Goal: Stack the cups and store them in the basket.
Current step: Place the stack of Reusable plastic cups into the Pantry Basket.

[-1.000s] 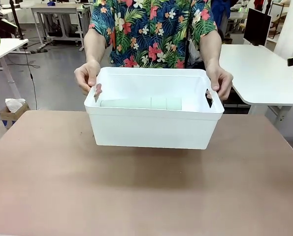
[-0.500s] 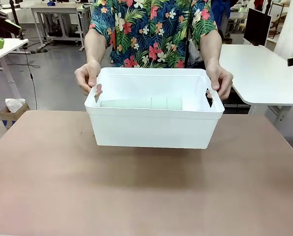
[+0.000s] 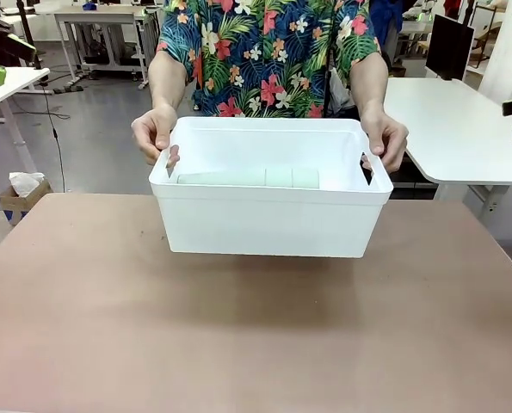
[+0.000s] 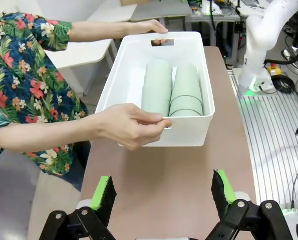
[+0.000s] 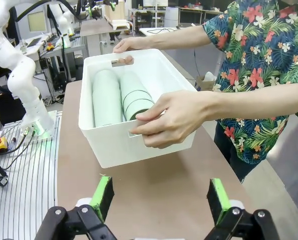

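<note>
Both hands (image 3: 152, 133) grip the basket (image 3: 270, 222) by its end slots above the desk (image 3: 256, 335), cups (image 4: 171, 90) lying stacked inside, so my left claw (image 4: 163, 192) and right claw (image 5: 160, 199) hang apart, empty.

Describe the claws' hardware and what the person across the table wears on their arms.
Left claw: black linkage with bolted pivot joints, two fingers faced with bright green pads. Right claw: same build, black links and green pads. A white jointed arm on a green-lit base stands beside the table. The person wears a short-sleeved dark shirt printed with green leaves and red, pink and white flowers; forearms uncovered, no watch or rings visible.
</note>
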### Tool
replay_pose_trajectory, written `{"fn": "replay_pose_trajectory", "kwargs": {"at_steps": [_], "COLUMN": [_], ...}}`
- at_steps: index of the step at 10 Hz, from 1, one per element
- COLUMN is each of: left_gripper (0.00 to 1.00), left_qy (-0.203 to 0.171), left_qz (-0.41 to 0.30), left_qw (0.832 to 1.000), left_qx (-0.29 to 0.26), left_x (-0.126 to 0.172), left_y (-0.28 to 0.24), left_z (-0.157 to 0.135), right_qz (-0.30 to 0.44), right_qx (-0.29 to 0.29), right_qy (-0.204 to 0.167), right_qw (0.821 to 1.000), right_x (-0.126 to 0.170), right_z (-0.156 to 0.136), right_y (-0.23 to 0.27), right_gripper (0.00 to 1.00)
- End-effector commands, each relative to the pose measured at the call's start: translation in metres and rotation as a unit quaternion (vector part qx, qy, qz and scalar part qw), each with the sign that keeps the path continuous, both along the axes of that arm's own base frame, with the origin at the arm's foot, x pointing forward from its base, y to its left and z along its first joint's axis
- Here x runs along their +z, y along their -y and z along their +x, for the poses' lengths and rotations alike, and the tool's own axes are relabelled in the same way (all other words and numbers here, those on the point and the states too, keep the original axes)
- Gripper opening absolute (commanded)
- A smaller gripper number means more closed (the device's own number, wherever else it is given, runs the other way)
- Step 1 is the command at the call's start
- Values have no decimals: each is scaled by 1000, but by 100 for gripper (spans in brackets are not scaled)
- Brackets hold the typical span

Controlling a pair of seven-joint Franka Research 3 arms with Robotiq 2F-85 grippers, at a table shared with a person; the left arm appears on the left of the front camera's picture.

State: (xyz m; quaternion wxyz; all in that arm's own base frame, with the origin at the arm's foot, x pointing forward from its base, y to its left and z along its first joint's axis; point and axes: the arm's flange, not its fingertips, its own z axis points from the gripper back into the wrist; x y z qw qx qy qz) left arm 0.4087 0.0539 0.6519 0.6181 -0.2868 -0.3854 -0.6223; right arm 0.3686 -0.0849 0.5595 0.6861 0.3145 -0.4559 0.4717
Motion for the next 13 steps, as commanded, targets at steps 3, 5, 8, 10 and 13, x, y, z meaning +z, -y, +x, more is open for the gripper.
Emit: {"fn": "replay_pose_trajectory", "kwargs": {"at_steps": [3,5,8,10,13], "left_gripper": [100,100,100,100,100], "left_qy": [-1,-1,-1,-1,-1], "left_qz": [3,3,3,3,3], "left_qw": [1000,1000,1000,1000,1000], "left_qx": [-5,-5,-5,-5,-5], "left_x": [2,2,2,2,2], "left_y": [0,0,0,0,0], "left_z": [-1,-1,-1,-1,-1], "right_qz": [12,12,12,12,12], "right_qx": [-1,-1,-1,-1,-1], "right_qy": [5,5,5,5,5], "right_qw": [1000,1000,1000,1000,1000], "right_x": [3,3,3,3,3], "right_z": [2,2,2,2,2], "right_y": [-1,-1,-1,-1,-1], "right_gripper": [100,100,100,100,100]}}
